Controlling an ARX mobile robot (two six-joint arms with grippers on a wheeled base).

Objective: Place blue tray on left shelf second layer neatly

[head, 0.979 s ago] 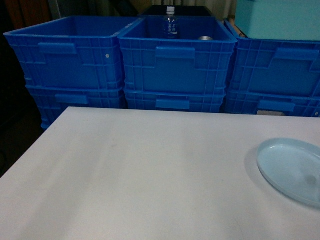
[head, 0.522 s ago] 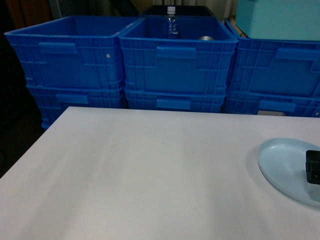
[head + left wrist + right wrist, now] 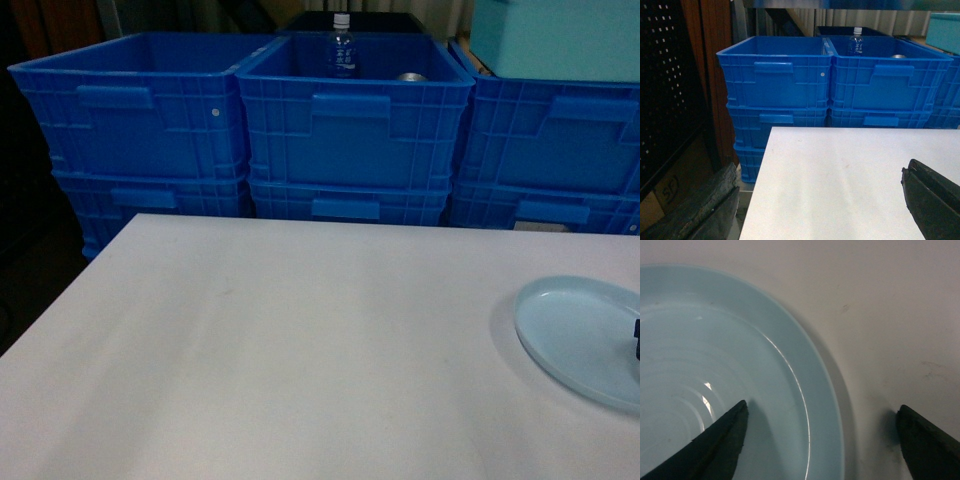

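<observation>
The right hand, which showed larger at the right edge of the head view half a second ago, now spreads wide astride the blue tray's rim at the bench's lower right, likely poised to grasp.
</observation>
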